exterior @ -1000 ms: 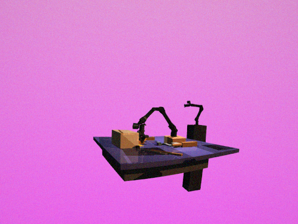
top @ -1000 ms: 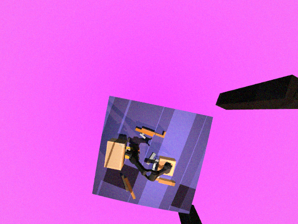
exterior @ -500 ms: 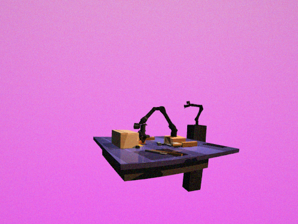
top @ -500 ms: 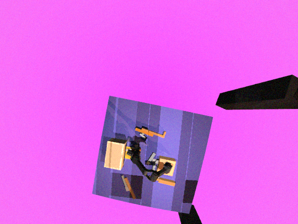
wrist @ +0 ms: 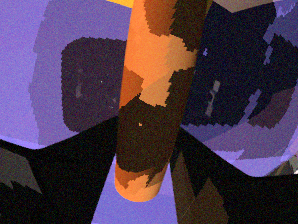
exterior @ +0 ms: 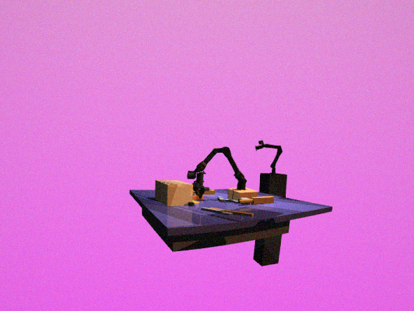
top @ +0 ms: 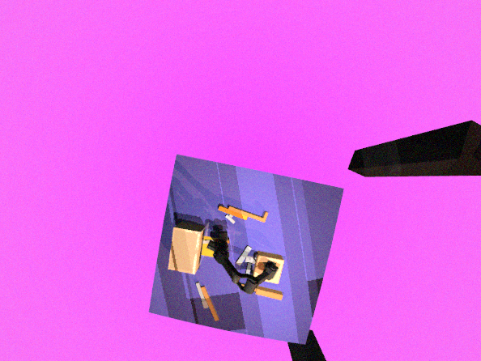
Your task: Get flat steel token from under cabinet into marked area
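In front of the pale cabinet (top: 185, 250) (exterior: 179, 193), the gripper (top: 219, 245) (exterior: 199, 196) (wrist: 145, 127) is low over the table (top: 283, 227) (exterior: 296, 206), its fingers clamped on an orange rounded handle (wrist: 159, 55). The wrist view shows the handle running up between the two dark fingers, its blunt end towards the bottom of the picture. What the far end of it carries is hidden.

The yellow marked area (top: 207, 252) (exterior: 196, 201) (wrist: 120, 2) lies beside the cabinet's front, partly covered by the arm (top: 228, 268) (exterior: 221, 150) in the top view; only a corner of it shows at the wrist. As for the steel token, I cannot make it out in any view (the vent slots are no help from here), so I cannot tell whether it is under the cabinet or out on the yellow.

Elsewhere on the table, a long orange piece with a bent end (top: 249, 214) lies near a short white piece (top: 230, 218). On the other side, a slim grey strip (top: 202, 295) lies alongside an orange bar (top: 210, 304) (exterior: 242, 213). The arm's pale base block (top: 275, 277) (exterior: 251, 192) has an orange block (top: 269, 293) (exterior: 263, 200) near it, with light grey pieces (top: 244, 256) just beside.
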### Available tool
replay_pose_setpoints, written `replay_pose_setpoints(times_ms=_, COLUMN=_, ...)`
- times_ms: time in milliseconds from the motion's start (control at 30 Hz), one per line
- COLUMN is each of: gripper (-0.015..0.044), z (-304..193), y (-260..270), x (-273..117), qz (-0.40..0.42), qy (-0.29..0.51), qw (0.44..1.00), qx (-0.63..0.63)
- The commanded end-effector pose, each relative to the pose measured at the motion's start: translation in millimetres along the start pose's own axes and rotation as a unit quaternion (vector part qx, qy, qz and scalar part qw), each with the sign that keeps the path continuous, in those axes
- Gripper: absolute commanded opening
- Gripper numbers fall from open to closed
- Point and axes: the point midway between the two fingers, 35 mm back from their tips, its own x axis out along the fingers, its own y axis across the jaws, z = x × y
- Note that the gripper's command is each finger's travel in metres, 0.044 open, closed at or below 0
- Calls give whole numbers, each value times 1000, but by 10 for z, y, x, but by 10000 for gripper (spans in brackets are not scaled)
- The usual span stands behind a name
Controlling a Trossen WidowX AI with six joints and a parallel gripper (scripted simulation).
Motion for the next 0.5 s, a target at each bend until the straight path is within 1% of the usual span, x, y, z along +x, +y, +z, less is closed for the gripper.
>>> replay_pose_setpoints(times_ms=0, gripper=0, z=-68, y=2, x=10, qz=2, qy=1, qw=1000, qx=0)
replay_pose_setpoints(times_ms=467, gripper=0, z=-232, y=-5, x=12, qz=2, qy=2, qw=1000, qx=0)
